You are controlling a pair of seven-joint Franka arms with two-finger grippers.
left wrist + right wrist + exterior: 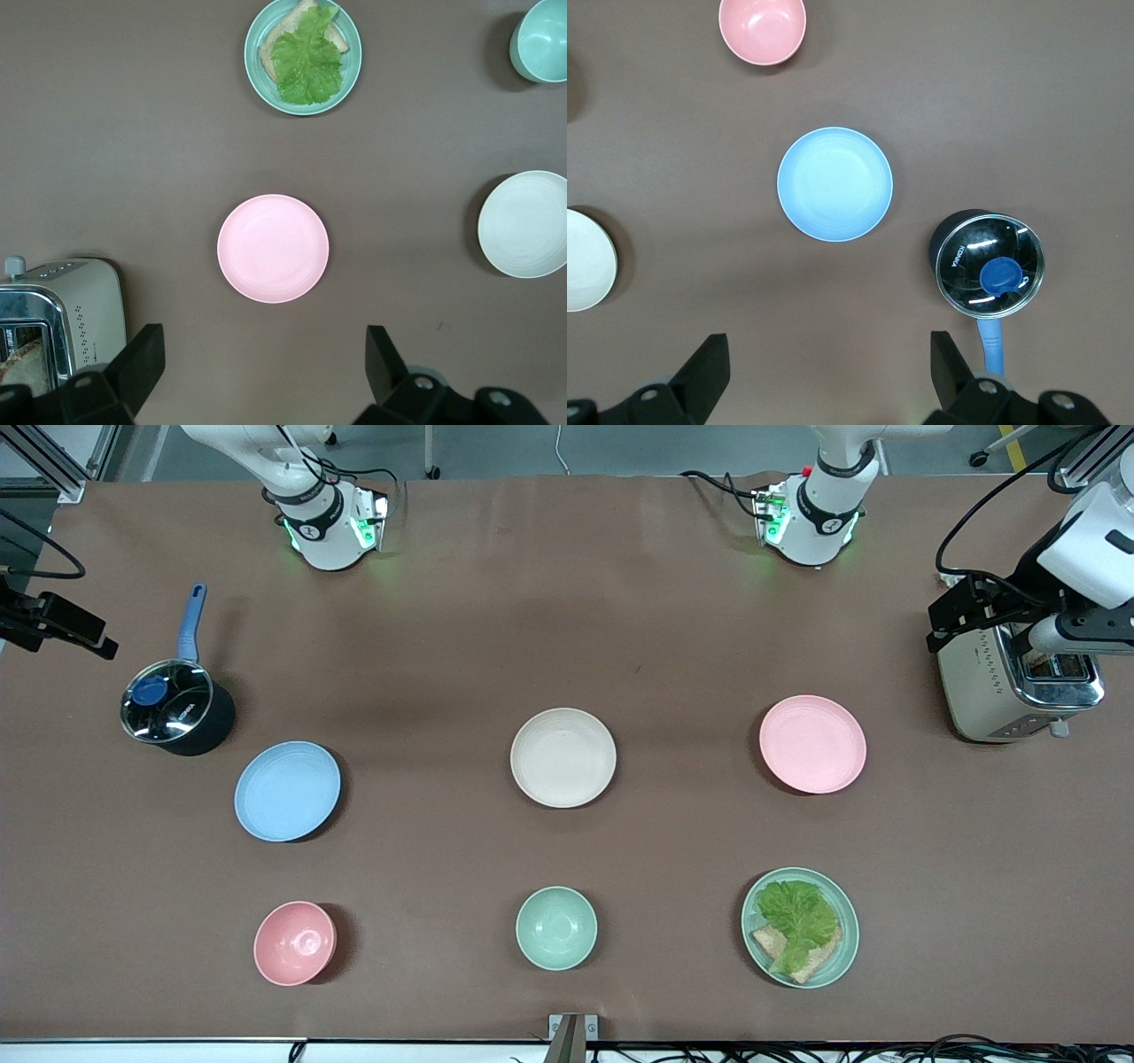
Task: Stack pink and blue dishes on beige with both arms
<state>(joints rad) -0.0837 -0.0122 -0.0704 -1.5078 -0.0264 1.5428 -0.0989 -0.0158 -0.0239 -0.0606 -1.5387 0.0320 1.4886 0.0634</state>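
The beige plate [563, 757] rests at the table's middle and also shows in the left wrist view [524, 224]. A pale pink plate [812, 744] lies toward the left arm's end, a light blue plate [287, 790] toward the right arm's end. My left gripper [264, 343] hangs open and high over bare table, between its base and the pink plate [273, 249]. My right gripper [828, 347] hangs open likewise, on the base's side of the blue plate [834, 184]. Both grippers show in the front view; nothing is between their fingers.
Nearer the front camera stand a pink bowl [295, 942], a mint green bowl [556, 927] and a mint green plate [841, 960] with lettuce and bread. A lidded saucepan [174, 707] sits by the blue plate. A toaster [1010, 682] stands at the left arm's end.
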